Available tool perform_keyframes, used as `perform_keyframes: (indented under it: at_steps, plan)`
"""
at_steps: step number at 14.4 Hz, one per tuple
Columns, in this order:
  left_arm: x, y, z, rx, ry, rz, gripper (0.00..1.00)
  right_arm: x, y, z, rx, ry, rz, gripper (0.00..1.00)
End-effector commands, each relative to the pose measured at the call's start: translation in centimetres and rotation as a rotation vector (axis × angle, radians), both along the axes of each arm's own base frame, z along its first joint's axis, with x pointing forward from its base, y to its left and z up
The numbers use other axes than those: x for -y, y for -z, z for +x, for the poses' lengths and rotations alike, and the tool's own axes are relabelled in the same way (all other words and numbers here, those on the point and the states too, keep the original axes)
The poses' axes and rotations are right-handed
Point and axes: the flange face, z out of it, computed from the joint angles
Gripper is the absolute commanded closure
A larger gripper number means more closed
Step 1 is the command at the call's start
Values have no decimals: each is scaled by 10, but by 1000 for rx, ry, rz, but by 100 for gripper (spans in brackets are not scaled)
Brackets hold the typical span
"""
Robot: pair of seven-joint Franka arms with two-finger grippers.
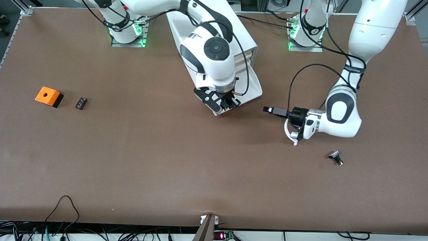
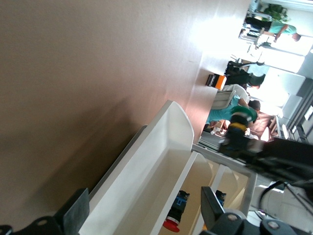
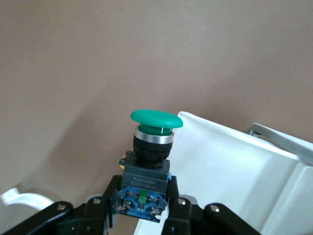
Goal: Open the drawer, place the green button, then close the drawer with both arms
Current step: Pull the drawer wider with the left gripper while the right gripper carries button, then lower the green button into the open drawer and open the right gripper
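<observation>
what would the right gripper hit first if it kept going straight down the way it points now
Probably the pulled-out shallow white plastic drawer: the right gripper, shut on the green-capped dark-bodied button, hangs over its front lip. Depth is unclear, so the brown table beside it is possible.

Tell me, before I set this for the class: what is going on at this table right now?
The right gripper is shut on a green-capped pushbutton with a blue-black body, holding it over the pulled-out shallow white plastic drawer of the white cabinet. The left gripper waits beside the drawer, toward the left arm's end of the table. An orange box with a hole and a black-and-silver flat-capped piece lie untouched on the brown table.
</observation>
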Motion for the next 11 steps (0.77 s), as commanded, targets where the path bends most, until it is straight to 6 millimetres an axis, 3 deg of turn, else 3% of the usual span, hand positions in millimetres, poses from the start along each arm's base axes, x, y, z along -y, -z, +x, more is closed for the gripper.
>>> perform_keyframes:
  at_steps: [1, 5, 8, 9, 10, 11]
  plan:
    - [0, -25, 13, -90, 1, 129, 0, -17, 38, -22, 34, -3, -49, 100]
    - [8, -69, 34, -177, -12, 372, 0, -31, 66, -45, 10, 24, -58, 100]
    - [25, -99, 42, -200, -3, 544, 0, -38, 88, -50, 8, 57, -51, 100]
    - [29, -106, 44, -212, -20, 603, 0, -38, 89, -49, 7, 58, -48, 89]
    - [36, -111, 44, -242, -51, 649, 0, -37, 85, -47, 13, 55, -43, 70]
    - [51, -116, 41, -260, -68, 715, 0, -35, 81, -42, 17, 59, -37, 44]
